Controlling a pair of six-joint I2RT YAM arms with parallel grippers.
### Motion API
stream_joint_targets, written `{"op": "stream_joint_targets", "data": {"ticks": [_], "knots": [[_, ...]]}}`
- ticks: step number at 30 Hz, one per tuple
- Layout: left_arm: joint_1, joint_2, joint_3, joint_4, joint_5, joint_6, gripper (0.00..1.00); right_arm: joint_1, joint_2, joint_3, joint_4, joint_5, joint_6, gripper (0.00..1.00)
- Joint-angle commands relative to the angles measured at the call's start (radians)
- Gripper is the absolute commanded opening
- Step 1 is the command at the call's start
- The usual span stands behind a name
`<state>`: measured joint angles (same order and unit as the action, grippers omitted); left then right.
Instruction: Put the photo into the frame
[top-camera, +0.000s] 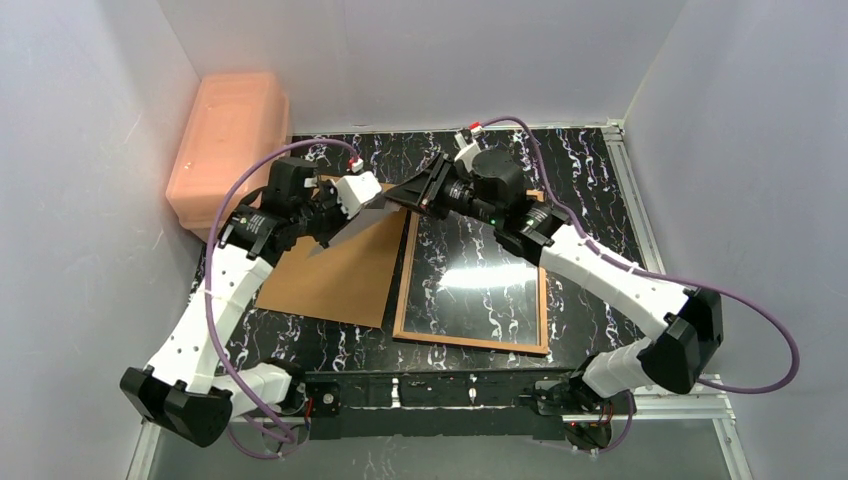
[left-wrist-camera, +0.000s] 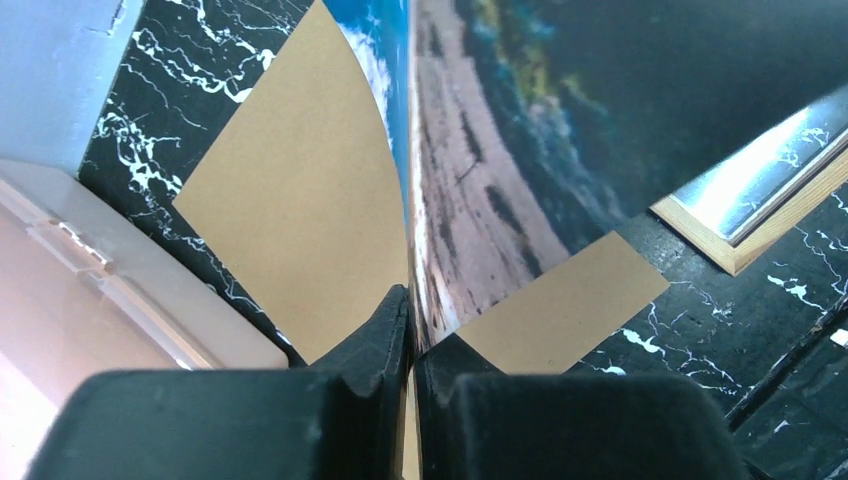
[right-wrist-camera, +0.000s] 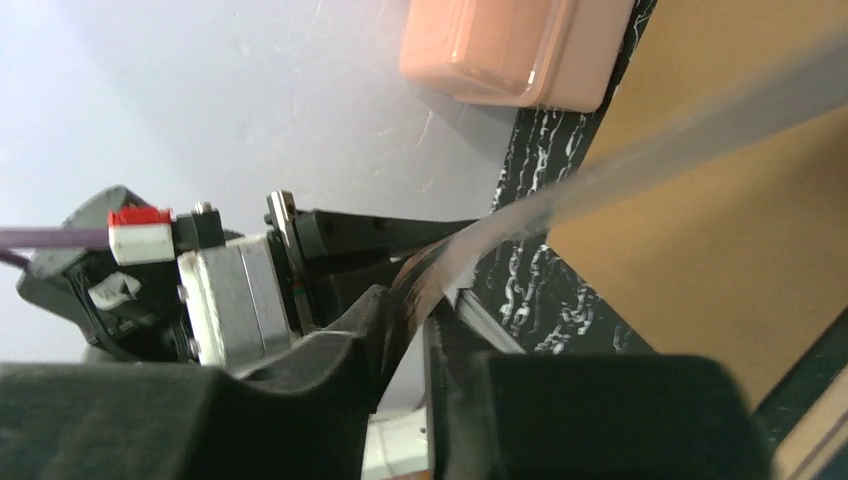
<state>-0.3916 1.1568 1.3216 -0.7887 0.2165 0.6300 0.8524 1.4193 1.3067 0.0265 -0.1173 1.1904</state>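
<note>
The photo (top-camera: 365, 213) is held in the air between both grippers and shows edge-on as a grey sliver. In the left wrist view its beach print (left-wrist-camera: 480, 180) curves away from the jaws. My left gripper (top-camera: 335, 222) is shut on one end of it (left-wrist-camera: 412, 335). My right gripper (top-camera: 398, 198) is slightly open around the other end, where the photo (right-wrist-camera: 600, 175) bends in between the fingers (right-wrist-camera: 405, 320). The frame (top-camera: 545, 300) lies flat on the table right of centre, wood-brown edges up, and its corner shows in the left wrist view (left-wrist-camera: 745, 245).
A plain brown backing board (top-camera: 330, 275) lies on the black marble table left of the frame, under the photo (left-wrist-camera: 290, 200) (right-wrist-camera: 700, 220). A pink plastic container (top-camera: 225, 140) stands at the back left against the wall. White walls enclose the table.
</note>
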Motion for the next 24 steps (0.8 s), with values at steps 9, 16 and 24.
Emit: {"op": "stream_joint_targets", "data": {"ticks": [9, 16, 24], "knots": [[-0.004, -0.186, 0.064, -0.049, 0.044, 0.212, 0.00, -0.189, -0.093, 0.306, -0.530, -0.472, -0.874, 0.99], [-0.003, -0.261, 0.075, -0.100, 0.060, 0.307, 0.00, -0.202, -0.201, 0.415, -0.857, -0.353, -1.394, 0.99], [-0.003, -0.267, 0.138, -0.147, 0.085, 0.322, 0.00, -0.202, -0.268, 0.306, -0.835, -0.525, -1.525, 0.99]]}}
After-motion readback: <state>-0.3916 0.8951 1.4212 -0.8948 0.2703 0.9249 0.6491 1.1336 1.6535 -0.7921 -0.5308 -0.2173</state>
